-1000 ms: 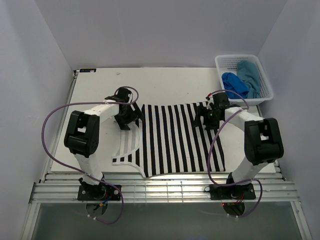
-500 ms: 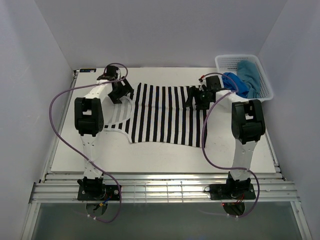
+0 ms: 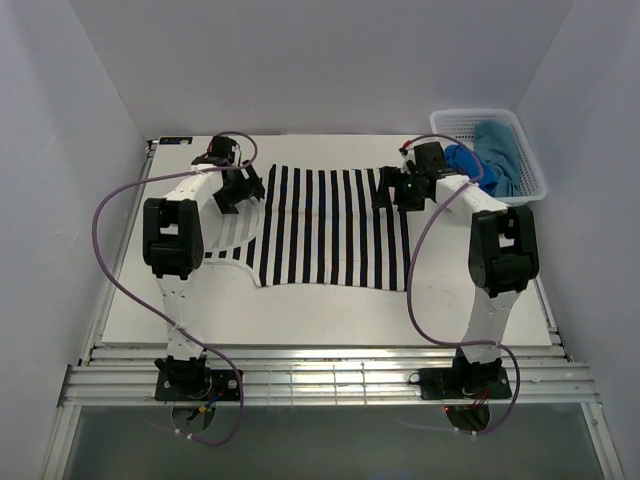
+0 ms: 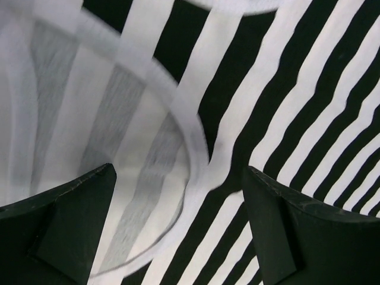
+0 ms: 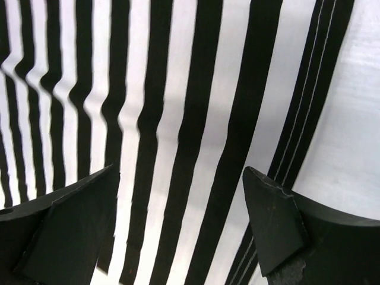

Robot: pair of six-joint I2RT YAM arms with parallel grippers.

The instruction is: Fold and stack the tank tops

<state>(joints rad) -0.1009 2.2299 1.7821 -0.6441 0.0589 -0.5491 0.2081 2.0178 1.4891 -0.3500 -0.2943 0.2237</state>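
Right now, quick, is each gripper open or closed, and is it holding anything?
Left gripper: open, empty, above the striped tank top.
Right gripper: open, empty, above the same top.

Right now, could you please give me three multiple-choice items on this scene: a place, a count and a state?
1. Where is the white basket?
A. far right of the table
B. near left corner
C. dead centre

2. How many tops lie in the basket?
A. none
B. two
C. four

3. How is the left gripper?
A. open
B. shut on a blue top
C. shut on the basket

Answers:
1 A, it sits at the far right edge.
2 B, the royal blue top and the teal top lie inside.
3 A, its fingers stand apart over the striped tank top.
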